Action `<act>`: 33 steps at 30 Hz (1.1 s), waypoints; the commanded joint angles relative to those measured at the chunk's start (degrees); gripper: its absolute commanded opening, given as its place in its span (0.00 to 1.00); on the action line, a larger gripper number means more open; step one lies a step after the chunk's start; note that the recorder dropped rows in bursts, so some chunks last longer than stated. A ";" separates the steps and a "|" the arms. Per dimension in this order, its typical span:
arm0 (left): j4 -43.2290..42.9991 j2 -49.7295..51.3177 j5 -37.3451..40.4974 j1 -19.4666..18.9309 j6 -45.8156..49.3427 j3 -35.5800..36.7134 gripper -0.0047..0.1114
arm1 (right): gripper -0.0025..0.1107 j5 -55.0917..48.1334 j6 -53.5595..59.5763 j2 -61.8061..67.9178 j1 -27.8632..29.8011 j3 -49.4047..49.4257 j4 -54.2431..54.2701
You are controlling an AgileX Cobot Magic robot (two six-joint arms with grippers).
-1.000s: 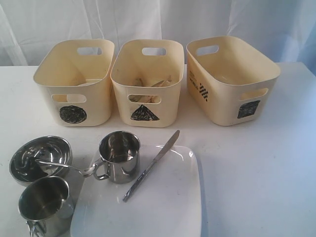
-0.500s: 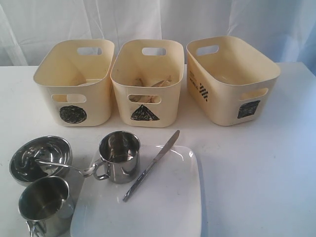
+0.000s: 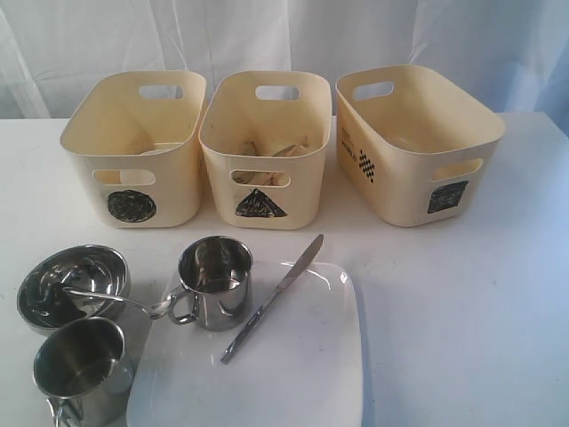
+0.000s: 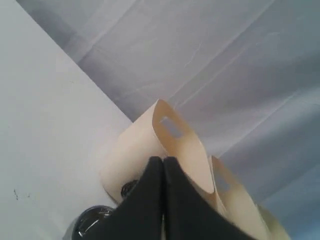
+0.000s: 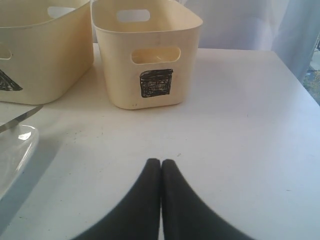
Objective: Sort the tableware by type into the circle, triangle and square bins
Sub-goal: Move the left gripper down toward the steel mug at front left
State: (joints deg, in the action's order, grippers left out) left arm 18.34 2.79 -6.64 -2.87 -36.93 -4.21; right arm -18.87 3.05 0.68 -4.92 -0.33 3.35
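In the exterior view the circle bin [image 3: 169, 191], triangle bin [image 3: 302, 191] and square bin [image 3: 400, 187] stand in a row at the back. Wooden chopsticks [image 3: 289, 147] lie in the triangle bin. In front, a steel bowl [image 3: 40, 294] holds a spoon [image 3: 116, 300]. One steel mug [image 3: 216, 281] stands on the white square plate [image 3: 302, 356], and a knife [image 3: 274, 298] lies across it. Another mug [image 3: 82, 369] is at the front left. My left gripper [image 4: 163, 159] is shut and empty in front of the circle bin [image 4: 130, 150]. My right gripper [image 5: 160, 161] is shut and empty, facing the square bin [image 5: 150, 55].
Neither arm shows in the exterior view. A white curtain hangs behind the bins. The right wrist view catches the plate's edge [image 5: 15, 145], the knife tip [image 5: 20, 117] and the triangle bin [image 5: 45, 50]. The table's right edge [image 5: 300, 85] is well to the right of the square bin.
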 commanded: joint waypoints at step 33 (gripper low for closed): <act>8.12 62.83 76.60 0.20 43.18 -45.05 0.48 | 0.02 0.47 -0.35 -0.20 0.39 0.33 -0.40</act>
State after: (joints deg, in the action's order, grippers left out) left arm 24.90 65.67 64.60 -2.84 6.08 -53.32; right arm -18.87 3.05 0.68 -4.92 -0.33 3.35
